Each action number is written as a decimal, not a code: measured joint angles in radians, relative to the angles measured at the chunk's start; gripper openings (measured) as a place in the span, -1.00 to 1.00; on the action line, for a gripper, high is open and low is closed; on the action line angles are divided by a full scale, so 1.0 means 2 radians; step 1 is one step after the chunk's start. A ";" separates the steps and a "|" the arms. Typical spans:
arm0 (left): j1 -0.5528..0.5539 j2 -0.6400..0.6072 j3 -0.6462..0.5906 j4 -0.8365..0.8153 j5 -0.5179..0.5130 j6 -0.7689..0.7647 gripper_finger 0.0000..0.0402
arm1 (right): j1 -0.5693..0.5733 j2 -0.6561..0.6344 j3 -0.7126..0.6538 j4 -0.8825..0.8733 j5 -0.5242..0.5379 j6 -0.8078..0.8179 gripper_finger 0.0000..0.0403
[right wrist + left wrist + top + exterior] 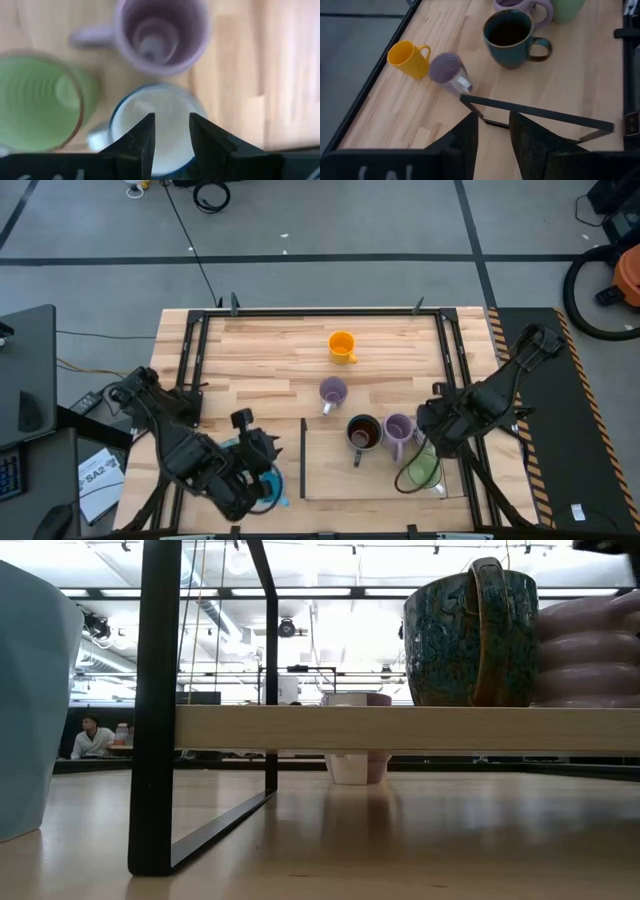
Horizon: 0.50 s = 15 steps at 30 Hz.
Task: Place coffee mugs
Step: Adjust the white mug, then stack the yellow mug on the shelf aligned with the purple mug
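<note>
On a raised wooden shelf (400, 728) stand a dark teal mug with a brown inside (363, 432), a purple mug (399, 430) and a green mug (422, 468). A blue-rimmed mug with a white inside (155, 131) stands beside them. My right gripper (171, 132) hangs above this mug, pointing down, its fingers slightly apart with nothing between them. On the table behind the shelf stand an orange mug (341, 346) and a second purple mug (332, 392). My left gripper (492, 125) is open at the near left, above a teal mug (268, 483).
The shelf rests on a black metal frame (160, 710), and its bar (535, 112) crosses in front of my left gripper. Black rails (190, 360) run along the table's left and right sides. Bare wood lies between the orange mug and the far edge.
</note>
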State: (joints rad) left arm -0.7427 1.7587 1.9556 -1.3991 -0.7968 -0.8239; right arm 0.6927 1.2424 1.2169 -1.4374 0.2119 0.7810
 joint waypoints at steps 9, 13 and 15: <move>0.091 -0.026 0.000 -0.001 0.063 0.140 -0.42 | -0.121 -0.007 0.021 0.028 0.051 -0.070 -0.37; 0.139 -0.043 0.000 -0.002 0.094 0.216 -0.42 | -0.200 -0.007 0.021 0.087 0.051 -0.127 -0.38; 0.161 -0.057 0.000 -0.004 0.106 0.247 -0.42 | -0.242 -0.007 0.021 0.125 0.051 -0.153 -0.38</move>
State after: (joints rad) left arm -0.4198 1.6457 1.9549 -1.4066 -0.5842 -0.3299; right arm 0.2079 1.2289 1.2583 -1.1868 0.3139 0.4741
